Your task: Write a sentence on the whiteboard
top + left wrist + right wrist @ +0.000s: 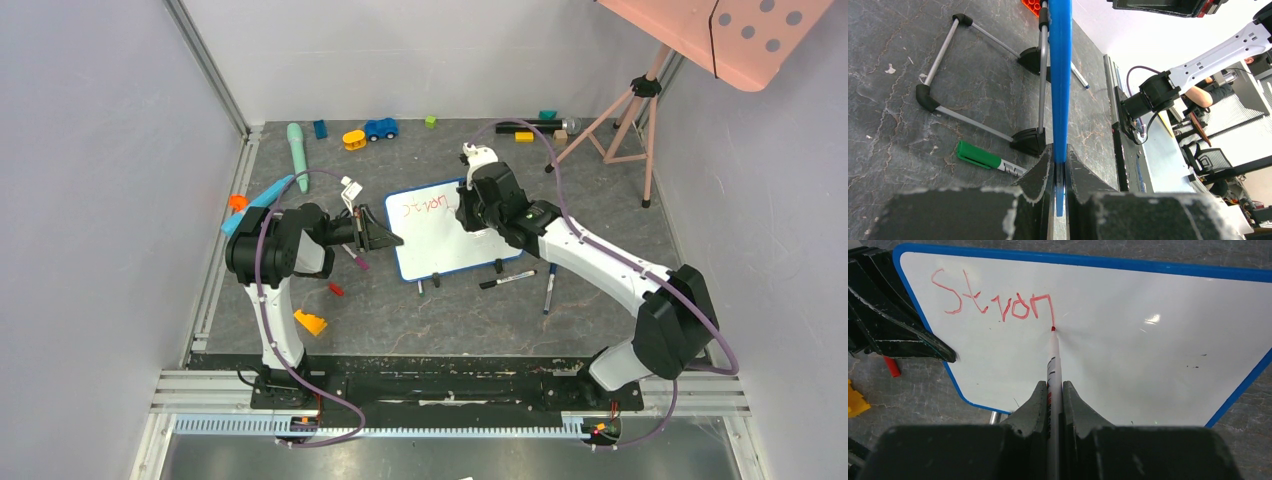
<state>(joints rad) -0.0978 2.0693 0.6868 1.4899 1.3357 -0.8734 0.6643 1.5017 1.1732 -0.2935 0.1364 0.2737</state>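
The whiteboard (452, 233) with its blue frame stands on black feet mid-table; it fills the right wrist view (1128, 350). Red handwriting on it reads "Stron" (993, 297), small in the top view (422, 207). My right gripper (1052, 390) is shut on a red marker (1053, 365), whose tip touches the board at the end of the last letter. My left gripper (1060, 155) is shut on the board's blue frame edge (1060, 75) at its left side (385, 238).
A green-capped marker (983, 157) lies under the board by its metal stand legs (943, 47). A black marker and a blue one (549, 288) lie in front. Toys line the back: blue car (380, 128), teal stick (297, 155). A tripod (630, 115) stands back right.
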